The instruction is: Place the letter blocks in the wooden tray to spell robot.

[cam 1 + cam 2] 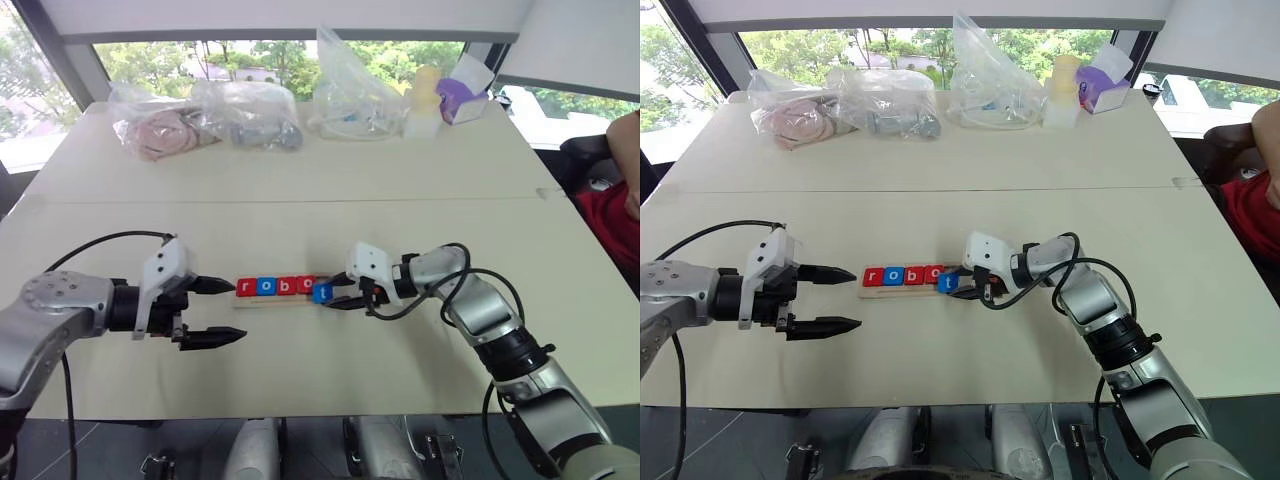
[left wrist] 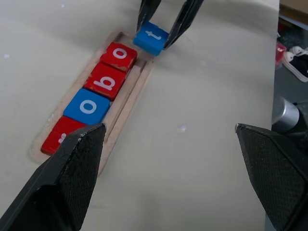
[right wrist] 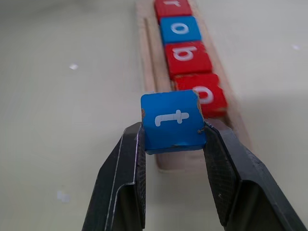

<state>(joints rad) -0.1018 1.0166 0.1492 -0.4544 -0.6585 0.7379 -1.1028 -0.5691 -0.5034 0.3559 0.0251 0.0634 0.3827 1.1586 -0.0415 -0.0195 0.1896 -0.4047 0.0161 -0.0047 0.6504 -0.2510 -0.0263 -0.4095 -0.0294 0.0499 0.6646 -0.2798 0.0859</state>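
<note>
Pale wooden tray [image 2: 126,108] with rounded corners already holds four square letter blocks, red r [image 2: 60,136], blue o [image 2: 87,106], red b [image 2: 105,82] and red o [image 2: 118,55]. Only the blue t block [image 3: 173,121] is left, pinched by the right gripper [image 3: 173,144] just above the tray's empty end slot, while the left gripper [image 1: 212,312] waits spread wide near the tray's r end.

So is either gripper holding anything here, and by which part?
The right gripper pinches the blue t block by two opposite side edges. The left gripper is open, holding nothing.

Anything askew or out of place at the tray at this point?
Only the blue t block: it sits tilted over the end of the wooden tray, pinched by the right gripper, not flat in the slot. The four seated blocks look orderly.
</note>
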